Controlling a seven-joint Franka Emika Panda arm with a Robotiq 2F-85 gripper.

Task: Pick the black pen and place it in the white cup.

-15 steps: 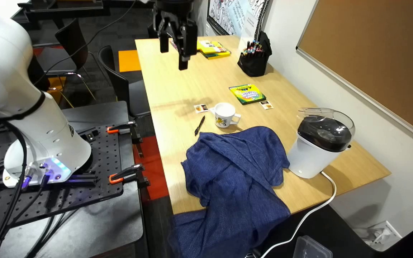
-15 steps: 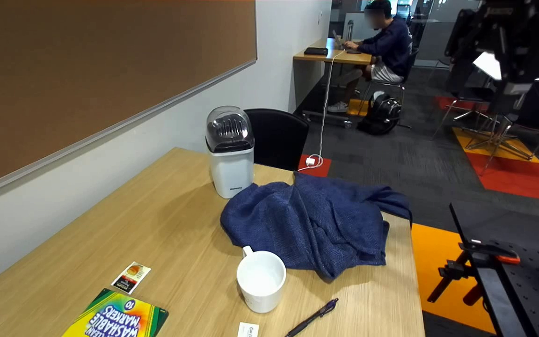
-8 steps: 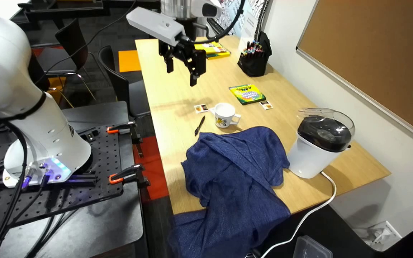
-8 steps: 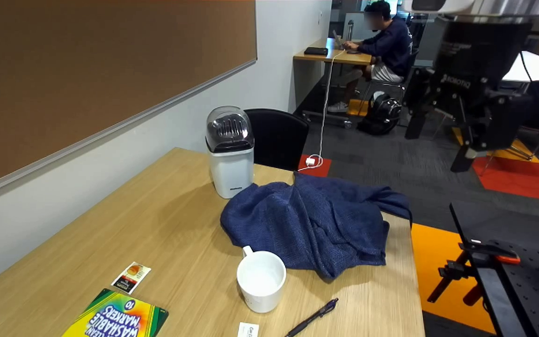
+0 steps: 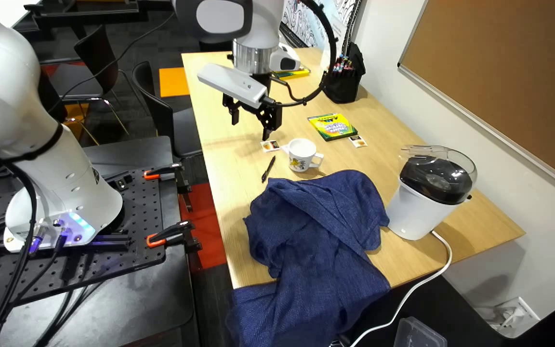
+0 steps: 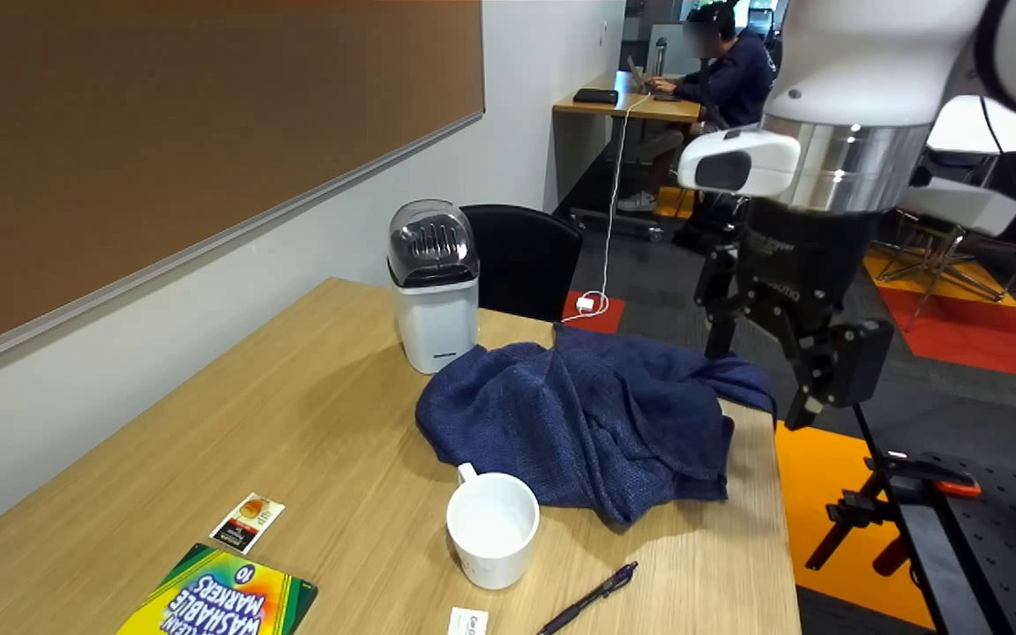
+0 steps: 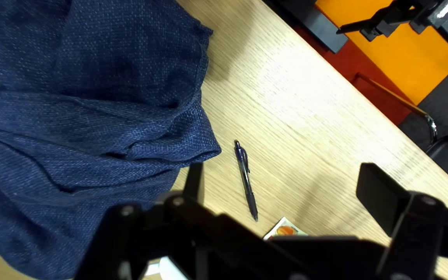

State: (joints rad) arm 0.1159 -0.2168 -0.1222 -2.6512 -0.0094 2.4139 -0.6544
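White arm, pincer pointing down, jaws apart

Bright glare on the tabletop

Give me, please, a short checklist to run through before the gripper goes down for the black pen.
1. Gripper open with nothing held: ok, its jaws stand apart.
2. Black pen uncovered: ok, it lies in plain sight on the table.
3. Blue cloth off the pen: ok, apart, though a fold lies nearby.
4. Pen centred between the jaws: not ok, in the wrist view it shows nearer one jaw.
5. Gripper low enough to grasp: not ok, it hangs above the table.
6. White cup upright and empty: ok, in an exterior view nothing shows inside.
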